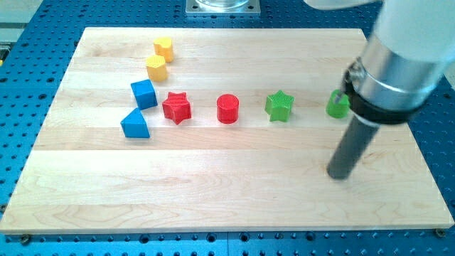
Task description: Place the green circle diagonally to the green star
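The green circle (336, 104) sits near the view's right edge of the wooden board (213, 192), partly hidden behind the arm. The green star (279, 106) lies to its left, apart from it, in about the same row. My tip (340, 174) rests on the board below the green circle and to the lower right of the green star, touching neither block.
A red circle (227, 109) and a red star (176, 107) lie left of the green star. A blue cube (143, 93) and a blue triangular block (134, 124) sit further left. Two yellow blocks (163, 48) (156, 67) lie at the upper left.
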